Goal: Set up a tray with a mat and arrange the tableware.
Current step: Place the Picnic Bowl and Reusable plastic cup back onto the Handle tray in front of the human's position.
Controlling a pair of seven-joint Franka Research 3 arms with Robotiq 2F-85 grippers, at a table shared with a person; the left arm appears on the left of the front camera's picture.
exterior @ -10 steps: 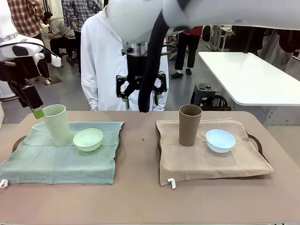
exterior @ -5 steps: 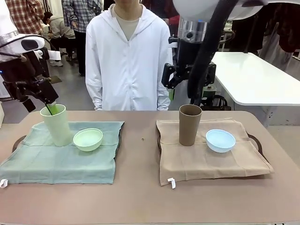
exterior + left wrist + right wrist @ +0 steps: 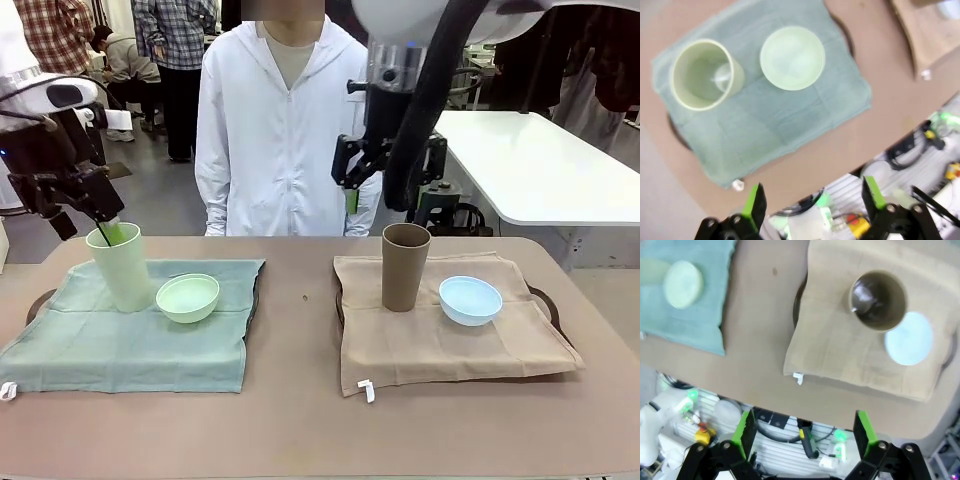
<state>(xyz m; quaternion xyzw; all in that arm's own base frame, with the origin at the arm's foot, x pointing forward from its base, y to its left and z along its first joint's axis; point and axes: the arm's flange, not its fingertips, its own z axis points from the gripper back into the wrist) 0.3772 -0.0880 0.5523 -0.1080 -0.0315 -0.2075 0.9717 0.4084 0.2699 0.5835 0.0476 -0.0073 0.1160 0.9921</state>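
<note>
Both pincers are open & empty, raised above the desk [image 3: 300,420]. Left pincer [image 3: 85,215] hangs at the far-left, well above the pale green cup [image 3: 120,265] & nearer the front camera than it; one green pad overlaps the rim in the front view, but is well clear of it. In the left wrist view the left pincer's fingers [image 3: 754,202] stand wide apart w/ nothing between them, looking down on the green set from high up. Right pincer [image 3: 388,165] hangs high over the near side, higher than & in front of the brown cup [image 3: 404,265], in front of the person in a white jacket [image 3: 275,130]. In the right wrist view its fingers [image 3: 745,432] are spread wide, nothing held.

Tableware: pale green cup stands upright on the green mat [image 3: 130,335], far-left part; pale green bowl [image 3: 187,297] just beside it to the right, also on the mat. Dark tray rim [image 3: 38,303] shows under the mat's left edge. Brown cup stands upright on the beige mat [image 3: 440,340], w/ light blue bowl [image 3: 470,300] just beside it on the right. Second tray's rim [image 3: 545,300] shows at the beige mat's right edge. The 2 sets are well apart, bare desk between them.

From the wrists: pale green cup [image 3: 705,75] & pale green bowl [image 3: 792,58] seen from above, both empty; brown cup [image 3: 878,300] & light blue bowl [image 3: 908,338] likewise.
</note>
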